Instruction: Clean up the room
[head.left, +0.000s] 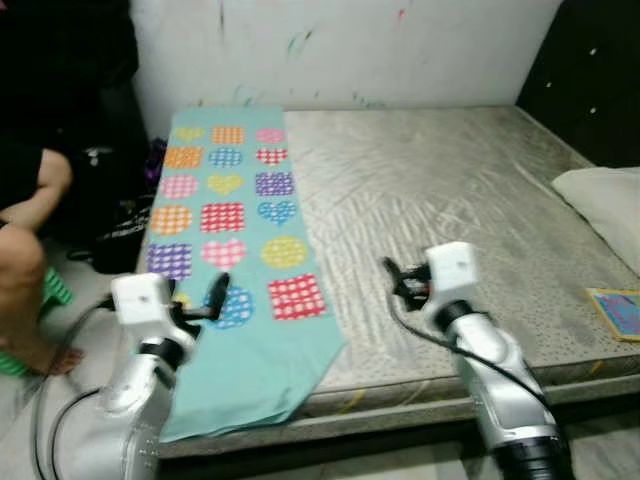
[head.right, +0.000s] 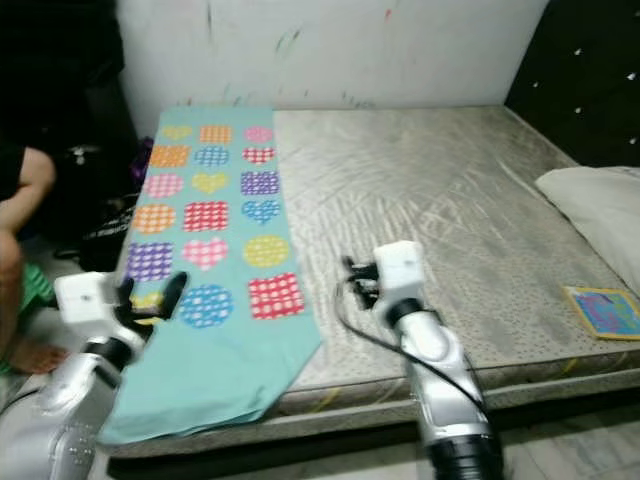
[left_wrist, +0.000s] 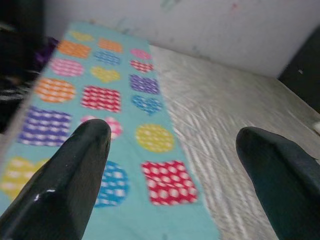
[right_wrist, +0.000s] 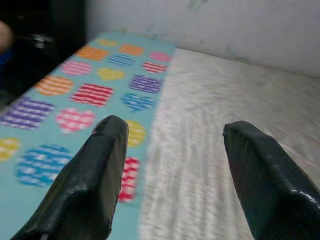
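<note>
At the far left of the frame a person (head.left: 25, 260) sits by the bed, with one bare arm, one knee and one foot showing. Behind them, in the upper left, is a dark pile of bags (head.left: 120, 190).

Next comes one long teal cloth (head.left: 235, 300). It lies flat along the left side of the mattress (head.left: 450, 190), from the white wall (head.left: 350, 50) down to the near edge, where its end hangs over. It has colored shapes in three columns — hearts, circles and squares in orange, pink, yellow, purple, blue and red. I count about seventeen shapes, though the left arm covers part of the lowest row.

In the lower left the left gripper (head.left: 200, 300) hovers over the bottom part of the cloth. Its two black fingers (left_wrist: 65, 185) are spread wide apart with nothing between them.

Just right of the middle, low in the frame, the right gripper (head.left: 398, 280) is above the bare mattress, just beside the cloth's right edge. Its two fingers (right_wrist: 90, 185) are also spread wide and hold nothing.

At the right edge of the frame lies one white pillow (head.left: 605, 205). Below it, near the bed's front edge, is one small flat book (head.left: 615, 312) with a blue cover and yellow border — well apart from both grippers. A dark headboard (head.left: 590, 70) fills the upper right corner.
</note>
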